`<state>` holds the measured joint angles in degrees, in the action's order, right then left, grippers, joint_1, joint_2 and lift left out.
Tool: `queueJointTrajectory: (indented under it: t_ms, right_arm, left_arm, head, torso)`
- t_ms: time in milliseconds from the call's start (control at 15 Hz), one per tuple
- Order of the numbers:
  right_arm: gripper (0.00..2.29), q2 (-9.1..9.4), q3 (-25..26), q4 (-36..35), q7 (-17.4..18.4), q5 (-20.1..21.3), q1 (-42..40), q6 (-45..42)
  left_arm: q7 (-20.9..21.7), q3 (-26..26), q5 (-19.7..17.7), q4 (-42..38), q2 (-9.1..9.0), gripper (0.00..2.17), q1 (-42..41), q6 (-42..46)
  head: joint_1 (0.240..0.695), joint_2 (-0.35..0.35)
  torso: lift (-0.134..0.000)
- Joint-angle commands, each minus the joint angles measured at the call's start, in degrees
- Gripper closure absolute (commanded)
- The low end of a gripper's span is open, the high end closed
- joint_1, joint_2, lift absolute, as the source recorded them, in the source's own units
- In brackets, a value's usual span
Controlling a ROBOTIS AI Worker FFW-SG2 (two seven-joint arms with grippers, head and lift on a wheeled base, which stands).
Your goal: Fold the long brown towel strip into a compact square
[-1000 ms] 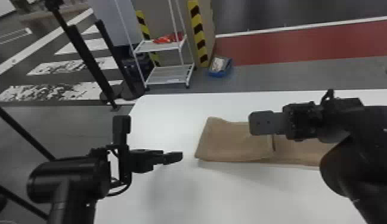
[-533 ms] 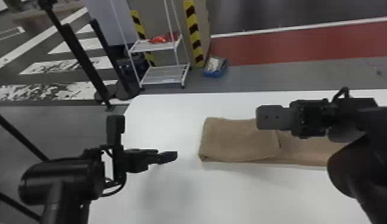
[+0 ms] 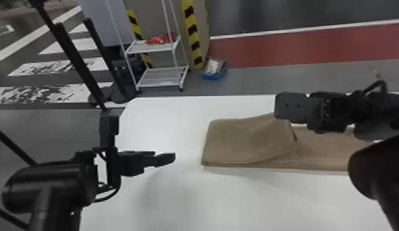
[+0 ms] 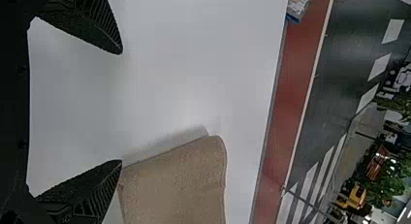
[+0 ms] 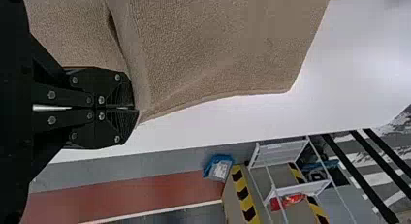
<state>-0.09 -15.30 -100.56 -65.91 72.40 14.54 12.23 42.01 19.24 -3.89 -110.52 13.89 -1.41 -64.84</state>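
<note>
- Left gripper [image 3: 164, 156]: 1, 2 fingers spread wide, empty, above 1 white table [image 3: 207, 199].
- Next, on the table, 1 long brown towel strip [image 3: 241, 142], left part doubled over, far edge raised.
- Right gripper [image 3: 280, 107]: 1, 2 fingers pinched together on that edge.

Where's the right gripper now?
Head view, right side: right gripper is at the far edge of the brown towel strip, shut on its folded-over layer.
</note>
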Motion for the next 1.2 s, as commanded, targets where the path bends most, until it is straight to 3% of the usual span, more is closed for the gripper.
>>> queueJointTrajectory:
  t_ms: [0,133,533,1133]
  right_arm:
    - [1.17,0.14,1.23,-2.45,-0.71,-0.42,-0.65,1.09]
    - [1.17,0.14,1.59,-2.45,-0.45,-0.60,-3.99,1.09]
    - [1.17,0.14,9.06,-9.39,-1.41,-3.94,-6.63,1.09]
    - [1.17,0.14,16.18,-6.32,-1.06,-10.35,-4.52,-0.49]
  left_arm:
    - [0.00,0.01,-0.07,-0.58,0.00,0.08,-0.26,-0.16]
    - [0.00,0.01,-0.15,-1.28,0.00,0.08,-0.96,-0.16]
    - [0.00,-0.52,0.02,-1.37,-0.27,0.08,-1.14,-0.51]
    - [0.09,0.10,0.99,-2.78,-2.11,0.09,-3.25,-0.51]
  head:
    - [0.695,0.266]
    - [0.695,0.254]
    - [0.695,0.225]
    - [0.695,0.169]
  torso:
    - [-0.125]
    - [-0.125]
    - [-0.125]
    - [-0.125]
